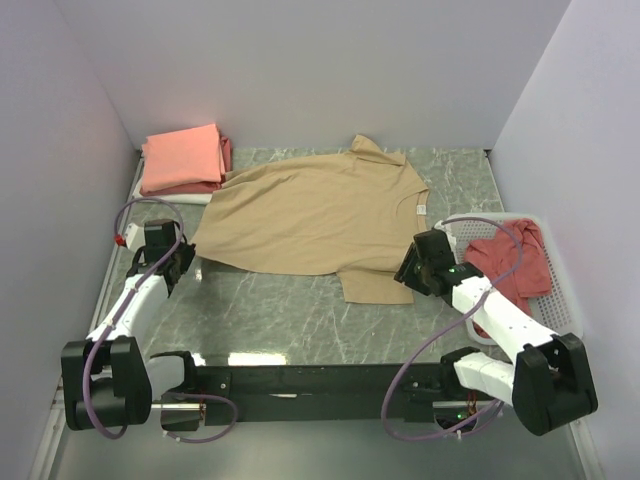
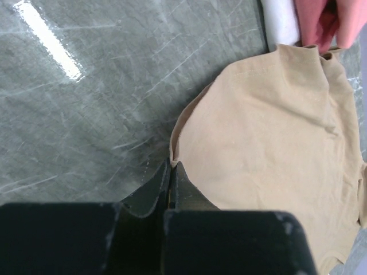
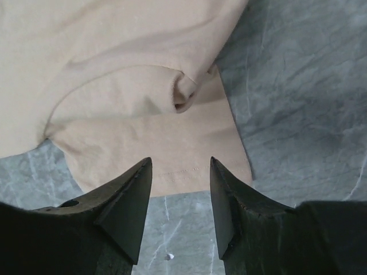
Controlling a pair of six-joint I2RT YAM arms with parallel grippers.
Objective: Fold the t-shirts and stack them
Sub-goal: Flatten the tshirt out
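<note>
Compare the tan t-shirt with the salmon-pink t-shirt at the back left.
The tan t-shirt lies spread open mid-table; the salmon-pink t-shirt is folded into a neat rectangle. The tan one rests directly on the table; the pink one sits on other folded garments. Both are plain, soft fabric.

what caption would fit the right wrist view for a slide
Right gripper, jaws open, framing the sleeve hem of the tan t-shirt lying on the grey marbled table.
</note>
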